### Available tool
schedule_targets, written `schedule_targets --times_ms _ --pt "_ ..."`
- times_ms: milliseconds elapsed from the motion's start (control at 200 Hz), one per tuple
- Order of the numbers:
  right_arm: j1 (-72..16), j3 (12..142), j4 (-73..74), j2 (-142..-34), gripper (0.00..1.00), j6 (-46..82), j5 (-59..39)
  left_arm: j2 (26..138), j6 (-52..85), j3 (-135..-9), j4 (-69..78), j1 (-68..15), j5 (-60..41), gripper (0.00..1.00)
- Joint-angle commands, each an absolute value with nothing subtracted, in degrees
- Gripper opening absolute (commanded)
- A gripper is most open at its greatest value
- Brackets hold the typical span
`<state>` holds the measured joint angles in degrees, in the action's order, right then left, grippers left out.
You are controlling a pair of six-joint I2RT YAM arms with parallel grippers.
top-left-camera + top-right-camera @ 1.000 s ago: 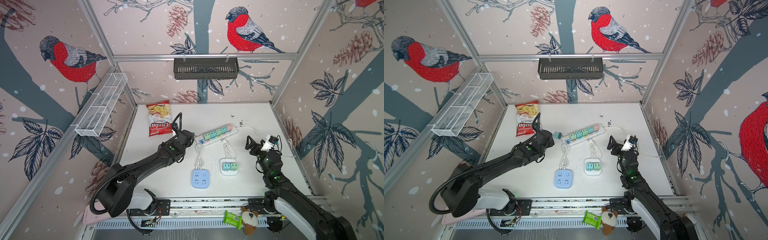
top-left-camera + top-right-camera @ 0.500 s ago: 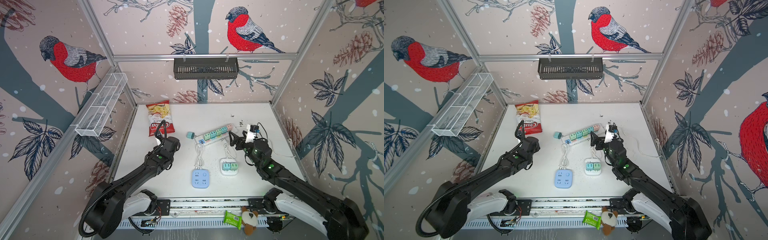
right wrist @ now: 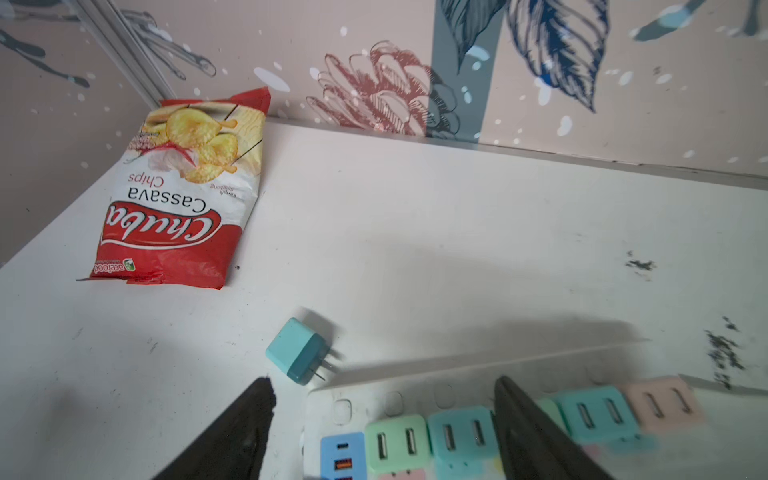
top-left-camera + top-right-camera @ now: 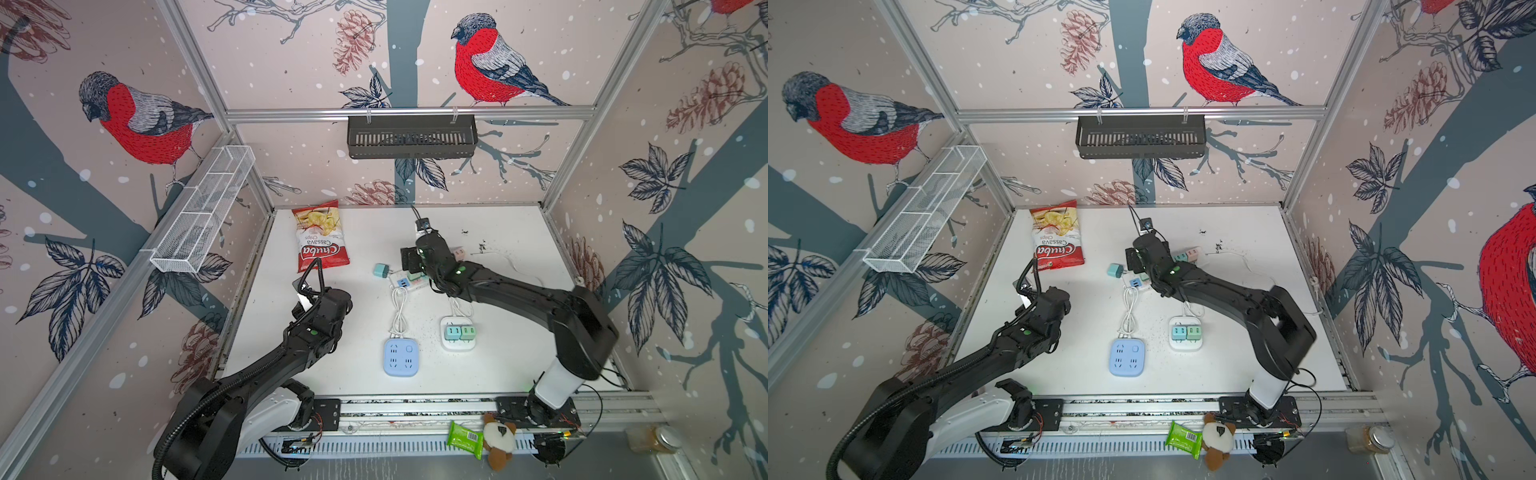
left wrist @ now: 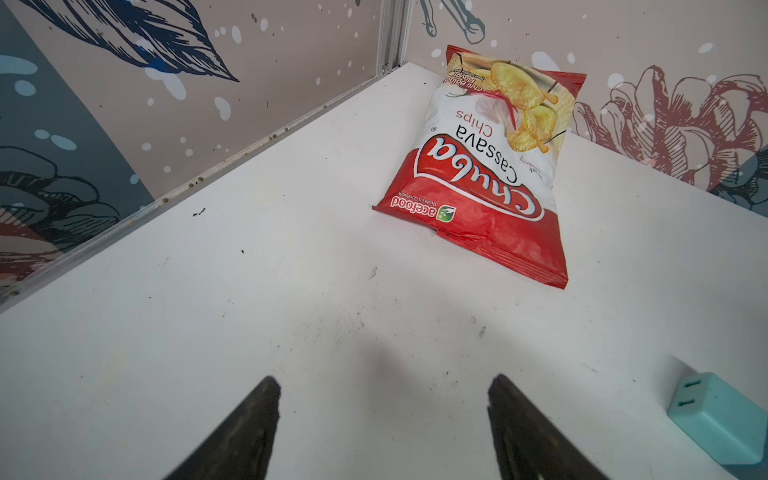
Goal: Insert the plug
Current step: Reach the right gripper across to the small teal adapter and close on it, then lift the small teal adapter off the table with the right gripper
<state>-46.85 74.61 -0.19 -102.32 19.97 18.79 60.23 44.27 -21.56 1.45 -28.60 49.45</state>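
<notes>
The teal cube plug (image 4: pixel 381 270) (image 4: pixel 1115 271) lies loose on its side on the white table, prongs toward the strip, just beside the end of the white power strip (image 4: pixel 405 284) (image 4: pixel 1136 282). Several pastel adapters sit in the strip (image 3: pixel 461 432). My right gripper (image 3: pixel 382 399) (image 4: pixel 411 259) hangs open over that end of the strip, with the plug (image 3: pixel 297 351) just beyond one fingertip and nothing between the fingers. My left gripper (image 5: pixel 382 399) is open and empty over bare table near the front left, and the plug (image 5: pixel 721 424) lies off to its side.
A red chips bag (image 4: pixel 320 241) lies at the back left. A blue square socket block (image 4: pixel 400 356) and a white one carrying two adapters (image 4: pixel 457 332) sit near the front, with cables running to the strip. A wire shelf (image 4: pixel 203 212) and a black basket (image 4: pixel 411 137) hang on the walls.
My left arm has pulled back from the strip's end toward the front left, leaving the plug on the table. My right arm has swung in from the right edge to over the strip.
</notes>
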Motion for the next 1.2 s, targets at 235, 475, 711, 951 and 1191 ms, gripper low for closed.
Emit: schedule_targets --times_ms 235,475,711,951,1191 --pt "-46.93 106.80 -20.65 -129.58 0.76 13.74 8.21 58.50 44.17 -20.23 4.73 -28.56 49.18 0.80" --pt "-46.85 118.84 -26.25 -139.11 0.75 11.51 3.31 56.22 43.55 -18.60 6.17 -28.53 48.48 0.80" --pt "-46.92 120.04 -26.51 -141.50 0.75 10.95 -2.67 55.68 43.03 -18.02 7.10 -28.56 48.00 0.80" --pt "-47.02 118.99 -26.43 -141.60 0.72 11.50 -4.61 55.73 42.77 -18.11 7.14 -28.50 47.75 0.80" --pt "-48.28 112.45 -23.36 -137.87 0.71 12.64 -3.67 55.72 42.81 -18.02 7.21 -28.52 47.82 0.80"
